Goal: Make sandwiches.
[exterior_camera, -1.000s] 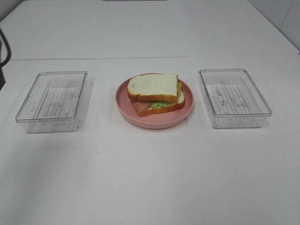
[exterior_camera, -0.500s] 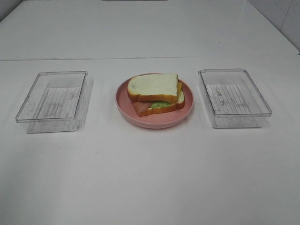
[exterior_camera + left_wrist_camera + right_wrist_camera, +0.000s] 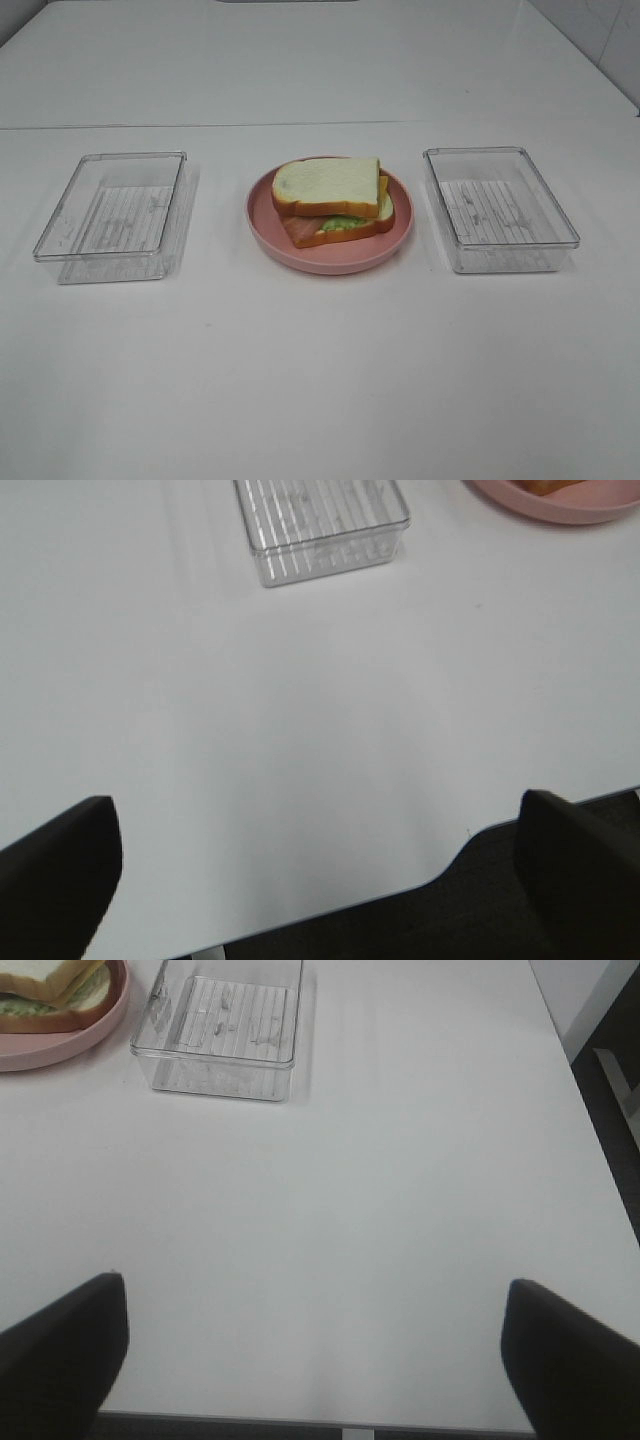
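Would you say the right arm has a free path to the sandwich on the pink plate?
Probably yes: the right gripper is open, and only bare table lies toward the sandwich; the clear tray sits beside that path.

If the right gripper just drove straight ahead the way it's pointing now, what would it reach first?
Probably bare table. The open right gripper has nothing between its fingers, and the clear tray sits ahead but off to one side; depth is hard to judge, so it might clip the tray's near corner.
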Robot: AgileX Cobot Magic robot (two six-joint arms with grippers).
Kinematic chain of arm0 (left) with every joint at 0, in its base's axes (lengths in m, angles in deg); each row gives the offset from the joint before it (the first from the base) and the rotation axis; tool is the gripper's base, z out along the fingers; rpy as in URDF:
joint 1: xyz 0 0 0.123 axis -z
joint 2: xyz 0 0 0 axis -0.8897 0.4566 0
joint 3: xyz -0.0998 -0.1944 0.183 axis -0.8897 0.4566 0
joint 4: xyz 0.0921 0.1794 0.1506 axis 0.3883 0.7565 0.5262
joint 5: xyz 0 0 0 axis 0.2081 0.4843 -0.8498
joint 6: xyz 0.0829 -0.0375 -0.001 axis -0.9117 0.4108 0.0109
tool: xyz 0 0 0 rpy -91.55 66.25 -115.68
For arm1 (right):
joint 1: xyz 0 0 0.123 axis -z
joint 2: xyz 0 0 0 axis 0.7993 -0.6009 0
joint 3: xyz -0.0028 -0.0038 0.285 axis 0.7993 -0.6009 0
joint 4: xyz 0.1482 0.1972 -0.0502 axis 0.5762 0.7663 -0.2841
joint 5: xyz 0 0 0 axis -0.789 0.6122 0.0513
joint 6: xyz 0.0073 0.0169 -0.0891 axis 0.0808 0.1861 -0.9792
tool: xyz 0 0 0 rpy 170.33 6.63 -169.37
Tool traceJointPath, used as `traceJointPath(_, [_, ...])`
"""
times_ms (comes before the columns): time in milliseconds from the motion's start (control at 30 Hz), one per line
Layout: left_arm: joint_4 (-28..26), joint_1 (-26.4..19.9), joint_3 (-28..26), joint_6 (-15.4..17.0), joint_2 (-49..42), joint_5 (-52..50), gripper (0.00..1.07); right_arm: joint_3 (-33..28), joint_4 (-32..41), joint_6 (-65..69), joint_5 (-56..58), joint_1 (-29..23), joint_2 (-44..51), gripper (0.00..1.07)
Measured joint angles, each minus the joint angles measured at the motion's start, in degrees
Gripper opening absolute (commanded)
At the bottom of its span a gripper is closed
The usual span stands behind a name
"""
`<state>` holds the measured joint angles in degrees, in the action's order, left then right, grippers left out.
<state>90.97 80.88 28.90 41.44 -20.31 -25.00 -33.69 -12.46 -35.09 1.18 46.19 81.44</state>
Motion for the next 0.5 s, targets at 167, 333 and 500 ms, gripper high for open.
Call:
traceJointPath(167, [-2.5,0.0,0.1,-4.5,-1.4,-0.3,1.01,0.0,0.0,0.0,0.0,0.0,0.0,0.99])
traceJointPath(333, [-3.0,0.0,0.1,-5.0,-1.4,-0.9,1.01,0.0,0.0,0.0,0.0,0.0,0.0,0.99])
traceJointPath(500, [-3.0,-0.1,0.1,-5.0,-1.8,-0.9,1.01,0.0,0.0,0.0,0.0,0.0,0.0,0.99])
